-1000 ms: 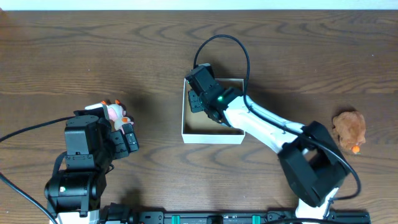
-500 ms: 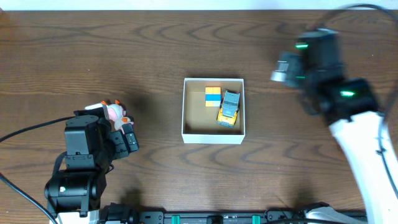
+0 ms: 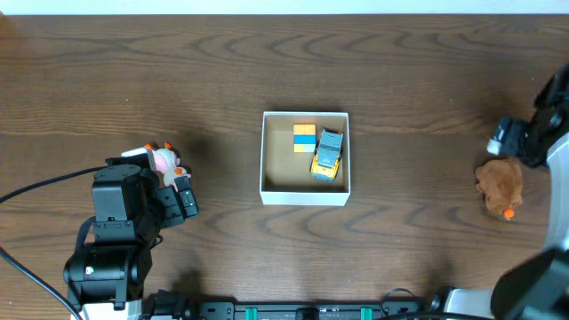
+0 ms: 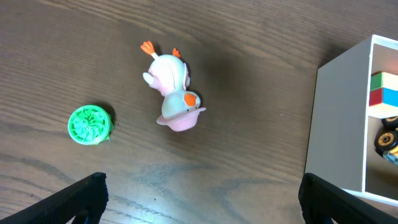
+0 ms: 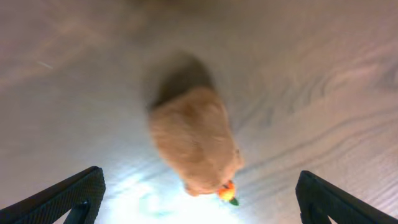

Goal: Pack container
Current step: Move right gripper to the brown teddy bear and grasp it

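The left fingers (image 4: 78,199) are wide open over the counter (image 3: 196,71) and hold nothing. Under them lie a round green toy (image 4: 90,124) and a pink duck (image 4: 173,93). The container (image 3: 305,195) sits in the middle, with a block (image 3: 304,136) and a little car (image 3: 327,156) inside. Far right, the right fingers (image 5: 68,196) hang wide open over a fuzzy brown toy (image 5: 194,140).

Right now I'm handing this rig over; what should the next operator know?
Left tool: open, empty, above the pink-and-white duck toy and green ridged disc.
Right tool: open, empty, above the brown plush toy.
Done: yellow-and-blue block and blue-and-yellow toy car lie in the white-walled square box.
To do: duck, disc and plush sit on the wooden table, outside the box.
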